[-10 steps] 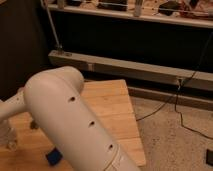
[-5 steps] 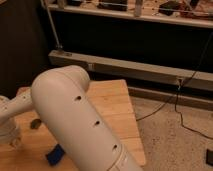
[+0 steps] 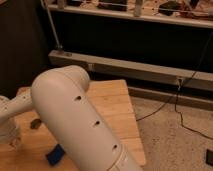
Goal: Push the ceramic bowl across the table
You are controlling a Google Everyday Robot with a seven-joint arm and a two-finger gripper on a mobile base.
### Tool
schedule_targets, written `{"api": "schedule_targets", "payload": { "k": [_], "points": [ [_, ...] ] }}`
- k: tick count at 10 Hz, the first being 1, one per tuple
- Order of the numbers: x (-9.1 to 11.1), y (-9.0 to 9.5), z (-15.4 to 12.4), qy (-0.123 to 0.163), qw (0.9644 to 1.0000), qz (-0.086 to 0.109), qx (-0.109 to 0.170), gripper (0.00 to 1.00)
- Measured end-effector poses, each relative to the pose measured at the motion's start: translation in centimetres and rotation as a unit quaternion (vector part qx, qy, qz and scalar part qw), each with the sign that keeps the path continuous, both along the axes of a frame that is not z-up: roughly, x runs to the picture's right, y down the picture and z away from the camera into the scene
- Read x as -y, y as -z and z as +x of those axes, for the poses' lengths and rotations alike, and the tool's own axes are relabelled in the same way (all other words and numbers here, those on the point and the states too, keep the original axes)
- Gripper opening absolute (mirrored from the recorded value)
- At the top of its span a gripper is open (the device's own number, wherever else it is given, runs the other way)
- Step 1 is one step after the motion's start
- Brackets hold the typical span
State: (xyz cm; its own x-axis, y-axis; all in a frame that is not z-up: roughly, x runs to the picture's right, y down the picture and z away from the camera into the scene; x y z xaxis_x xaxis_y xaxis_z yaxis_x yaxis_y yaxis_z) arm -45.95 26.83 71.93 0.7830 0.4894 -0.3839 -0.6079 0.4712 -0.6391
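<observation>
The light wooden table [image 3: 117,107] fills the lower left of the camera view. My big white arm [image 3: 75,125] crosses in front of it and hides much of its top. The arm bends back to the far left edge, where my gripper [image 3: 10,135] hangs low over the table's left side. The orange-red ceramic bowl does not show; it is hidden or out of view.
A small dark item [image 3: 35,123] lies on the table next to the gripper. A blue item [image 3: 56,155] sits at the table's near edge, partly behind the arm. A dark shelf unit [image 3: 130,40] stands behind the table. Black cables [image 3: 175,105] trail over the speckled floor at the right.
The arm's thick link has shifted slightly to the right over the last second. The dark item and the blue item have not moved.
</observation>
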Motion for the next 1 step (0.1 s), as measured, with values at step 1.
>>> {"api": "schedule_targets", "payload": {
  "k": [1],
  "points": [
    [-0.01, -0.01, 0.01, 0.000, 1.0000, 0.000, 0.000, 0.02]
  ]
}}
